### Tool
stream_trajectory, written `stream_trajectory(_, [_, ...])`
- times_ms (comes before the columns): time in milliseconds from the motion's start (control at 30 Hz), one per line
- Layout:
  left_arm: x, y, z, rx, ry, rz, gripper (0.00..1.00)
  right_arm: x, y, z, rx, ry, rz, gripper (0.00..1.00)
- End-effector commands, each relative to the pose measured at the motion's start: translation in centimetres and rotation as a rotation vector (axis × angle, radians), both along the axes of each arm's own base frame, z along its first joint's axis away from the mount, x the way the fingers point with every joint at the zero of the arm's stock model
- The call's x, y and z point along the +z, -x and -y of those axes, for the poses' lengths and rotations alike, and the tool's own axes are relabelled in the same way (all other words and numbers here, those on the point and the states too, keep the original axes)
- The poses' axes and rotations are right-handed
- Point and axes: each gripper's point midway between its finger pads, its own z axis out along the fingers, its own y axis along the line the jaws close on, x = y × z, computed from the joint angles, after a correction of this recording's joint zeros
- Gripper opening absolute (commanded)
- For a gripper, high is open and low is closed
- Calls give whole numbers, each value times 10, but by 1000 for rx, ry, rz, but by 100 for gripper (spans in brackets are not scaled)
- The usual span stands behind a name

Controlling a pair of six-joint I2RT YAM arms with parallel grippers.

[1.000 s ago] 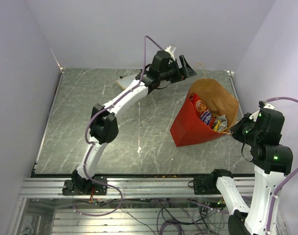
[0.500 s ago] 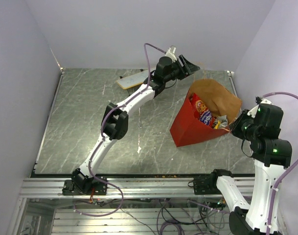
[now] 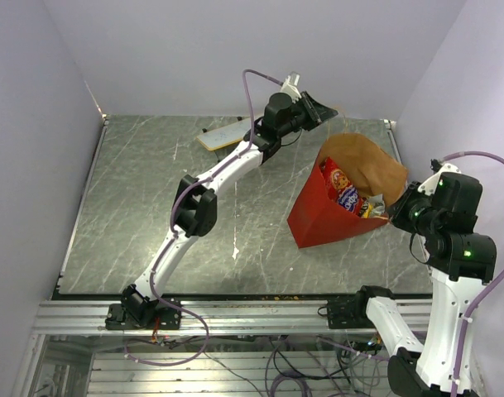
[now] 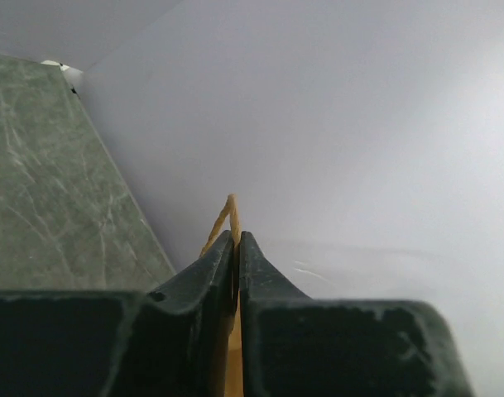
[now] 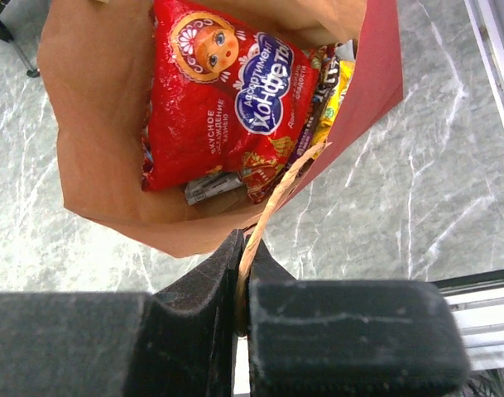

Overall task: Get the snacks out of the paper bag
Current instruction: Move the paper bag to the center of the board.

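Observation:
The paper bag, red outside and brown inside, leans open on the table's right side. Its mouth fills the right wrist view. Inside lie the snacks: a large red bag of sweets and small candy packets. My left gripper is raised at the bag's far rim, shut on a tan string handle. At the near right rim, my right gripper is shut on the other string handle.
A flat white board on thin legs stands at the back of the table, left of the left gripper. Lilac walls close in the table at the back and on both sides. The right wall is close behind the bag.
My left gripper's jaws, open in both earlier frames, have come together on the far string handle after reaching toward the bag. The right gripper keeps its hold and has barely shifted.

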Motion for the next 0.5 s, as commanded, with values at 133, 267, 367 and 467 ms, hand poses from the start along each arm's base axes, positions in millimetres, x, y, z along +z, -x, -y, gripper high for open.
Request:
stream_trajectory(133, [89, 12, -43, 11, 65, 123, 7, 19, -6, -19, 114, -40, 72, 4])
stream_trajectory(267, [105, 20, -70, 24, 50, 128, 7, 25, -10, -31, 179, -74, 95, 5])
stream_trajectory(367, [113, 35, -87, 21, 28, 125, 7, 27, -14, -39, 231, -95, 103, 6])
stream_trajectory(467, [109, 50, -101, 14, -3, 92, 7, 29, -17, -44, 261, -111, 107, 6])
